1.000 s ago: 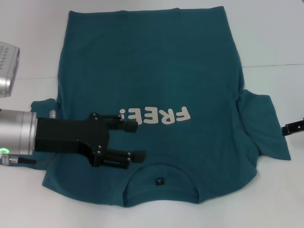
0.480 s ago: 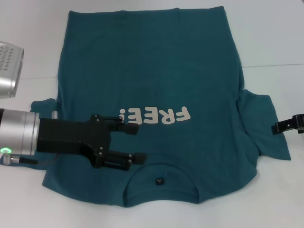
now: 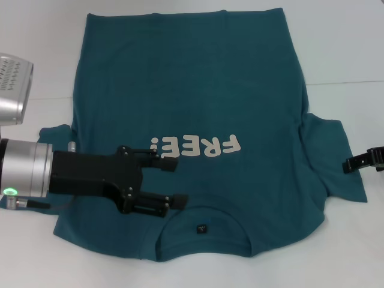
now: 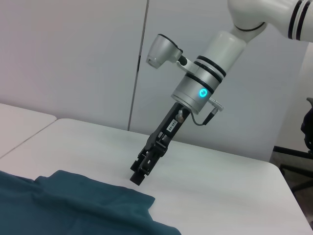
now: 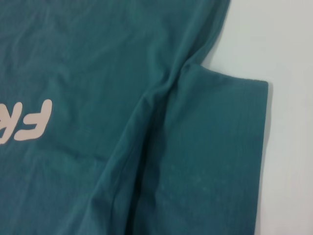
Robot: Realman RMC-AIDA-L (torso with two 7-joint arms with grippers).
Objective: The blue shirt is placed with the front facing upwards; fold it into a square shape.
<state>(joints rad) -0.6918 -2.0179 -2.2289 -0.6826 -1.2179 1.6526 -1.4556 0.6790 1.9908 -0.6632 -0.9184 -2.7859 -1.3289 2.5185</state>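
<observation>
The blue shirt point(image 3: 192, 90) lies flat and front up on the white table, its hem on the far side and its collar nearest me. White "FREE!" lettering point(image 3: 198, 145) crosses the chest, and a small dark neck tag point(image 3: 202, 228) sits inside the collar. My left gripper point(image 3: 175, 182) hovers open over the shirt's left shoulder, beside the collar, with nothing between its fingers. My right gripper point(image 3: 362, 161) pokes in from the right edge, just beside the right sleeve point(image 3: 336, 162). The left wrist view shows that gripper point(image 4: 139, 174) just above the sleeve's edge point(image 4: 122, 198). The right wrist view looks down on the sleeve point(image 5: 220, 147).
The white table point(image 3: 348, 48) extends past the shirt on every side, with a seam line point(image 3: 348, 83) at the right. A silver housing on my left arm point(image 3: 12, 90) sits at the left edge. A dark chair point(image 4: 308, 132) stands beyond the table.
My right gripper has come in from the right edge toward the right sleeve. The left gripper has crept slightly rightward over the shoulder. The shirt has not moved.
</observation>
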